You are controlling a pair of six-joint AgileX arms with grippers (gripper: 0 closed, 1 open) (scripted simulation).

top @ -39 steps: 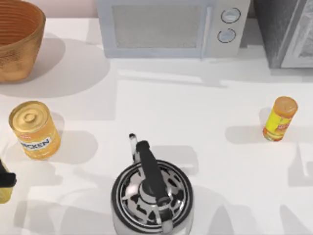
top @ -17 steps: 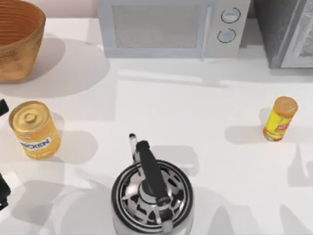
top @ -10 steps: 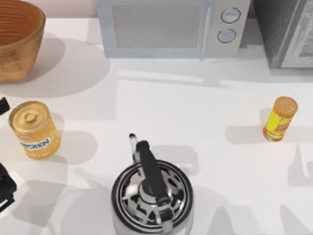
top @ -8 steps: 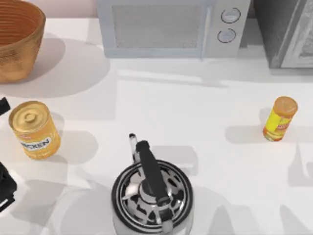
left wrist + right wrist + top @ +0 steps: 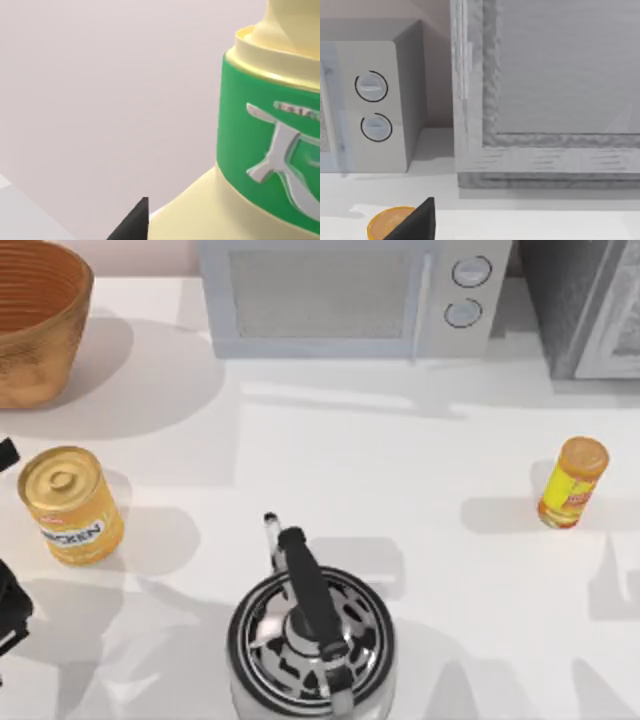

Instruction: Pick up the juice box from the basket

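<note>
The basket (image 5: 35,320) sat at the table's far left corner beside a microwave (image 5: 350,295), with a gold-topped tin can (image 5: 68,502) reading "CHICKEN" near it, a kettle (image 5: 310,640) at the near middle and an orange-capped bottle (image 5: 572,482) well apart to the right. The left gripper (image 5: 8,615) hung at the left edge just below the can, and whether it was clenched or released could not be told. Its wrist camera faced a cream bottle (image 5: 260,150) with a green label bearing silver characters; the juice box's place could not be told.

Orange-brown ribbed basket (image 5: 35,315), yellow gold-topped can (image 5: 68,503), yellow orange-capped bottle (image 5: 572,482), black-and-silver kettle (image 5: 311,637)
</note>
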